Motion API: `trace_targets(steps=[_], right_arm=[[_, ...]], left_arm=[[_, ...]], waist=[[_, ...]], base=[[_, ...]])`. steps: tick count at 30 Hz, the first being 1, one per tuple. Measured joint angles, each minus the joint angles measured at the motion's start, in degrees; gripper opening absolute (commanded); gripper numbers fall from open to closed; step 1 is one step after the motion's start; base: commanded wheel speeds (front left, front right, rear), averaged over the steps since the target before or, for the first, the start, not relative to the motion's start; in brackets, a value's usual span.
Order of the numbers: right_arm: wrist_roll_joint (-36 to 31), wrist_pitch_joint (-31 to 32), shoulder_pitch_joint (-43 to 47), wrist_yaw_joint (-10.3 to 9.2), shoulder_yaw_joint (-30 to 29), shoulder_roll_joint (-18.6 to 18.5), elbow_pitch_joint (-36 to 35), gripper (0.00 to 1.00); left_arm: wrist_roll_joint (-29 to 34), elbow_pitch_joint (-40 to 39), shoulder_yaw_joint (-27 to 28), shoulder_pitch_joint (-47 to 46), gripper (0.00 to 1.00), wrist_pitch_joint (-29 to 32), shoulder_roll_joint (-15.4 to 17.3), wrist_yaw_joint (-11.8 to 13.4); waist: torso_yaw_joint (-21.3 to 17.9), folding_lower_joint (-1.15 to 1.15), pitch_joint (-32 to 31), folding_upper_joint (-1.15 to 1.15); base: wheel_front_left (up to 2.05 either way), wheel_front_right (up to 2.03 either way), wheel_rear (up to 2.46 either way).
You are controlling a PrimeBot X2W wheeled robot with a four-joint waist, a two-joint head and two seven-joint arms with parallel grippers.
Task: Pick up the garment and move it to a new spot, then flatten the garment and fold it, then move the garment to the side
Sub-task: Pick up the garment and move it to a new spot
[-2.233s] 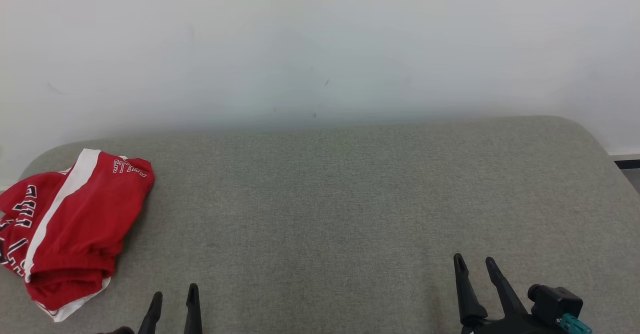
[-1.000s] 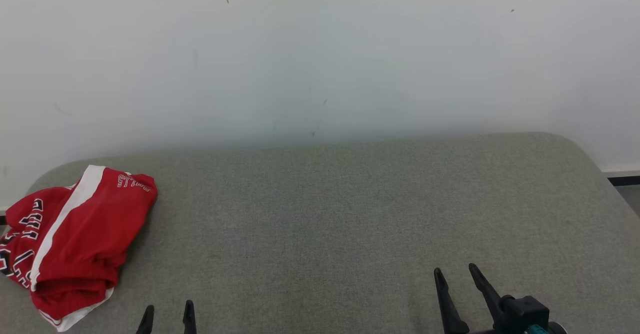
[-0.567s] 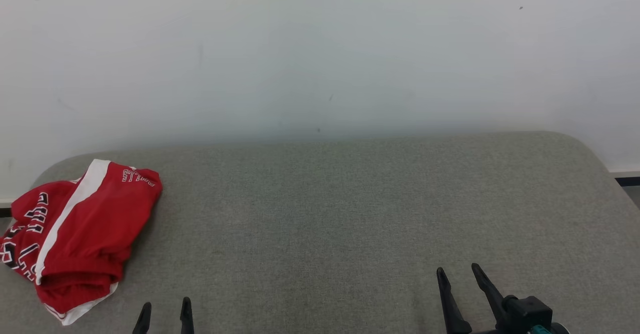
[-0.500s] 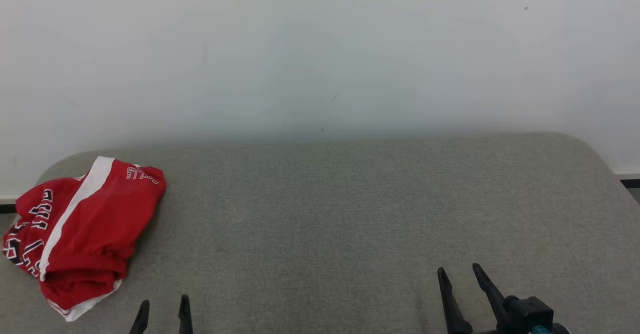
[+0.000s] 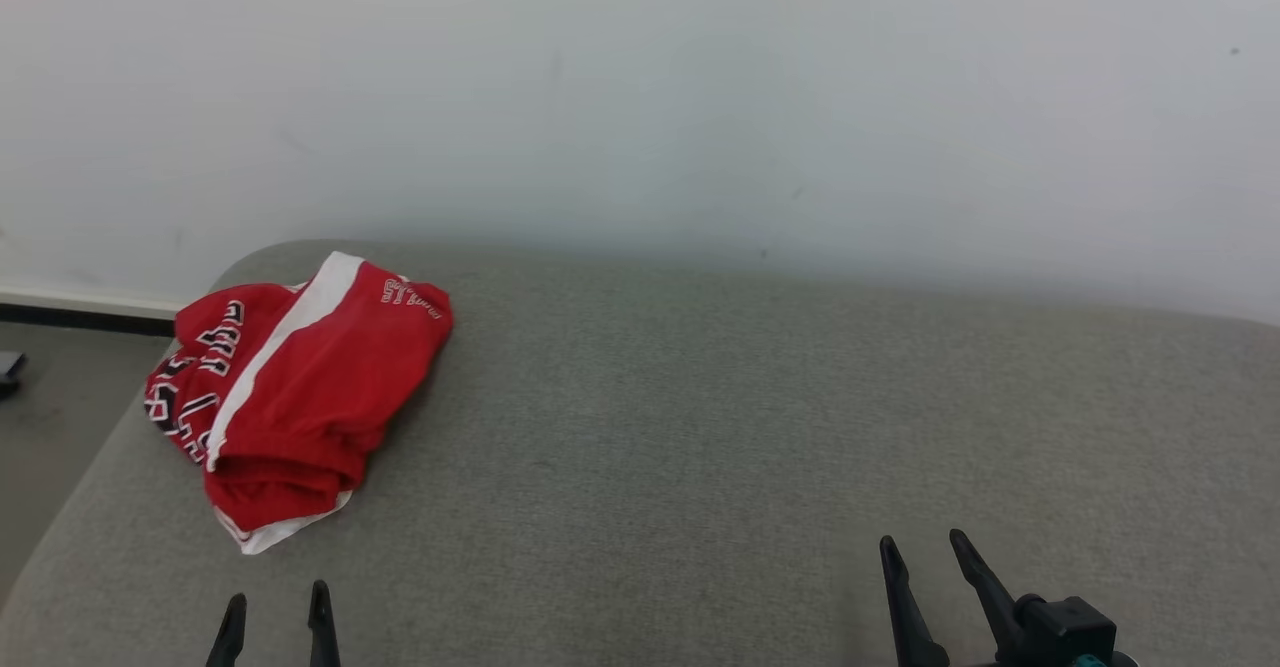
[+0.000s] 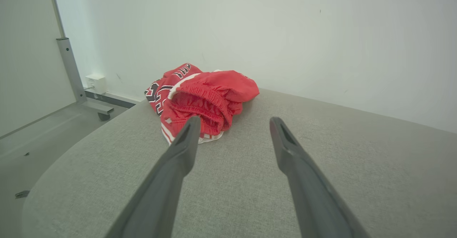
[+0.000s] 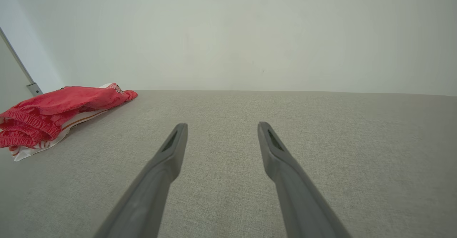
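- The soft grey pad is big and wide, with round corners. It looks like rough cloth.
- A plain white wall stands right behind the pad. It has a few tiny dark specks on it.
- On the left, past the pad's edge, there is a grey floor. A thin black strip runs along the bottom of the wall there.
- In the left wrist view, a grey metal post stands by the wall. A small white box sits low on the wall just beside it.
- There is one garment. It is red, with a white stripe and black-and-white letters.
- The garment lies in a bunched heap on the far left corner of the pad, near the wall. Nothing touches it.
- There are two grippers, and each one has two long dark fingers.
- The left gripper is at the near edge of the pad. It points toward the garment but is apart from it. Its jaws are wide apart and hold nothing.
- The right gripper is far over on the right, well apart from the garment. Its jaws are wide apart too, with bare pad under them.
- So the count is one pad, one wall, one post, one box, one garment, two grippers and four fingers.
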Motion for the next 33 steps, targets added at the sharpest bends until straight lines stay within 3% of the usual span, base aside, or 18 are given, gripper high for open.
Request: trace_targets(steps=[11, 17, 28, 33], right_arm=[[2.1, 0.0, 0.5, 0.00, 1.3, 0.0, -0.5, 1.00], [2.5, 0.0, -0.5, 0.00, 3.4, 0.0, -0.2, 1.00], [2.6, 0.0, -2.2, 0.00, 5.2, 0.0, 1.1, 1.00], [2.7, 0.0, -2.2, 0.00, 5.6, 0.0, 1.2, 1.00]], left_arm=[[1.9, -2.1, 3.4, 2.9, 1.00, 0.0, 0.2, -0.1], [1.6, -4.6, 5.7, 4.6, 1.00, 0.0, 0.2, 1.2], [0.9, -7.0, 6.1, 6.1, 1.00, 0.0, 0.2, 2.9], [-0.8, -4.2, 5.3, 5.6, 1.00, 0.1, 0.1, 3.0]], waist=[[9.8, 0.00, -0.4, 0.00], [14.6, 0.00, -0.2, -0.01], [16.4, 0.00, 1.1, 0.00], [16.1, 0.00, 0.9, 0.00]], base=[[0.00, 0.00, 0.00], [0.00, 0.00, 0.00], [0.00, 0.00, 0.00], [0.00, 0.00, 0.00]])
